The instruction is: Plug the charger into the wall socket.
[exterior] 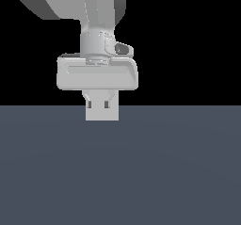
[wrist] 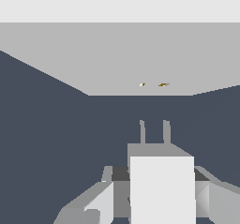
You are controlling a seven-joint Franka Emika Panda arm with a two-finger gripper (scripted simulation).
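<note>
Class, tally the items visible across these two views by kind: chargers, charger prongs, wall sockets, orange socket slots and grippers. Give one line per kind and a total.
Charger: 1
Charger prongs: 2
Wall socket: 1
Orange slots: 2
Gripper: 1
Total: 7

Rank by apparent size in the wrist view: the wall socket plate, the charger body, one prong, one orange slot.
1. wall socket: largest, though cut off by the frame.
2. charger: close to the camera, so it looks big.
3. One prong.
4. One orange slot: smallest, but farther away.

Real sizes remain unsure.
</note>
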